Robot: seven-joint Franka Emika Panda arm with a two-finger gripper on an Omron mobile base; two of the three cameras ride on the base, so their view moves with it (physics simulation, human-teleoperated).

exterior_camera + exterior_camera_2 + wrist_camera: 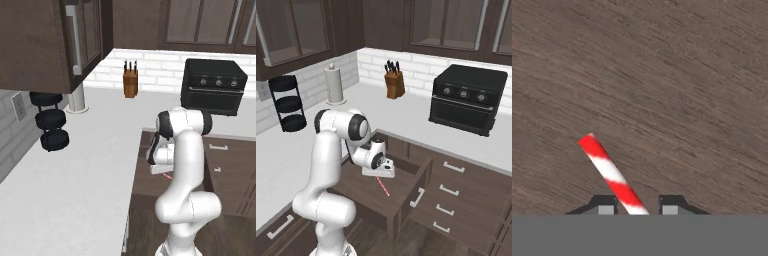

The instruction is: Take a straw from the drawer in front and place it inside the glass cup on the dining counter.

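The white arm's two small dark fingers [607, 206] stand on either side of the thin red-and-white striped drinking straw [609, 172], which runs up between them and slants off to the left over the brown wood-grain floor; a little gap shows on each side of the straw, and whether the fingers actually press it cannot be told. In the right base view the straw [383, 187] lies flat on the inner floor of the wide, shallow dark-brown wooden drawer [406, 192], which stands pulled out, and the gripper [382, 174] hangs low over the straw's far end inside that drawer. A slim silver bar handle [417, 197] sits on the drawer's front panel, and to the drawer's right a stack of shut dark-brown drawer fronts with silver handles [448, 197] steps down. Behind the drawer runs the white tabletop [406, 112] backed by white brick wall. On it, behind the drawer to the right, stands a black box-shaped countertop oven with three knobs [468, 97]; straight behind the drawer, a brown wooden knife block with dark handles [394, 80]; to the left of the drawer, a white paper-towel roll on an upright holder [334, 85] and, farther left, a black three-tier round rack [287, 102]. Above them hang dark-brown wall cabinets with glass-panelled doors [446, 22].
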